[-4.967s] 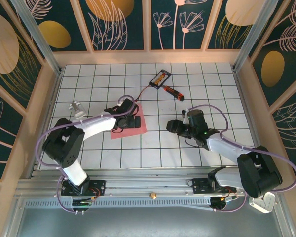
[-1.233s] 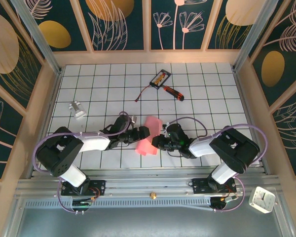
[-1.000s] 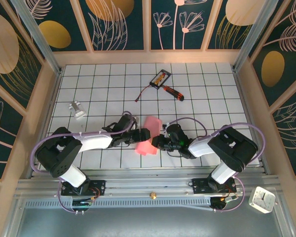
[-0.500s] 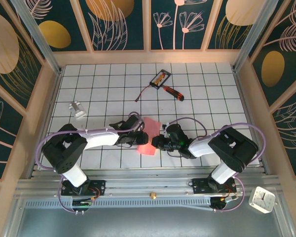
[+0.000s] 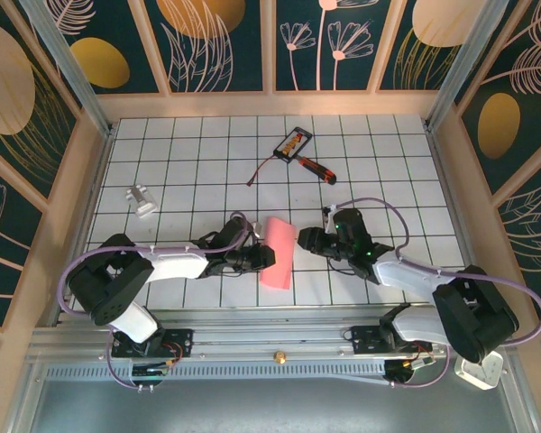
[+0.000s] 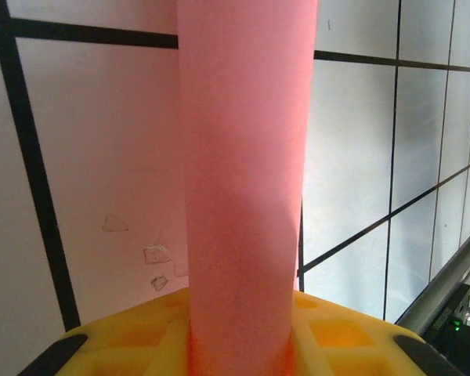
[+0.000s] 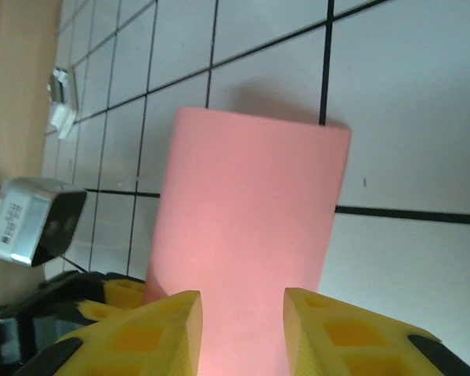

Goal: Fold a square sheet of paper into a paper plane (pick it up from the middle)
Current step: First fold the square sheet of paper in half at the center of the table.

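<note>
The pink-red square sheet of paper point(image 5: 279, 253) is bent over on itself into a narrow band on the white tiles between the arms. My left gripper point(image 5: 265, 258) is part open around its left edge. In the left wrist view the sheet point(image 6: 247, 157) rises from between the yellow jaws of that gripper point(image 6: 239, 333). My right gripper point(image 5: 304, 239) stands open just right of the band. In the right wrist view its gripper point(image 7: 243, 321) has yellow fingers apart, with the sheet point(image 7: 251, 204) in front of them and the left gripper's fingers point(image 7: 121, 291) beyond.
A red-handled screwdriver point(image 5: 316, 167) and a black-and-orange card point(image 5: 293, 142) lie at the back centre. A small silver clip point(image 5: 142, 200) sits at the left. Wooden walls ring the tiled floor point(image 5: 388, 171). A white clock point(image 5: 480, 363) sits outside the front right.
My right gripper opened, let go of the sheet and drew back to the right. My left gripper partly closed around the sheet's left side. The sheet now lies as a longer, narrower band.
</note>
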`<state>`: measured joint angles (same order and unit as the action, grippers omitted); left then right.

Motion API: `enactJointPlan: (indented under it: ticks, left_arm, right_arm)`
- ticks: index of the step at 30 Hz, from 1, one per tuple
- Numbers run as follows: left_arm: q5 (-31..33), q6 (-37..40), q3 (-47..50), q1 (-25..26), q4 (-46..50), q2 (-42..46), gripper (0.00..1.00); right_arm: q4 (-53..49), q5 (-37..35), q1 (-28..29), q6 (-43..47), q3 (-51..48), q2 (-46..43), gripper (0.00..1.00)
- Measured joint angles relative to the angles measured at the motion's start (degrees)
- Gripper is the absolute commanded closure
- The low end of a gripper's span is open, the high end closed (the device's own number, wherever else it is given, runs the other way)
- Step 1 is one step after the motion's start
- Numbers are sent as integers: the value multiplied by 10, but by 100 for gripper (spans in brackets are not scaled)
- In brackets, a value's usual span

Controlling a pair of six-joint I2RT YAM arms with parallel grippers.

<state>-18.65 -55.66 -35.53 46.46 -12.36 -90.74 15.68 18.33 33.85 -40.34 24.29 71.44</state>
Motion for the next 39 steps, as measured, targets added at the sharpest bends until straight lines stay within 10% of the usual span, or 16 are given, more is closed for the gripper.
enactJointPlan:
  ticks: [15,39]
  left_arm:
    - [-2,46,-25,0,47,-28,66]
    - [16,88,-54,1,102,-28,55]
  right_arm:
    - [2,12,-11,-2,41,108,67]
    - [-121,62,-121,85,71,51,67]
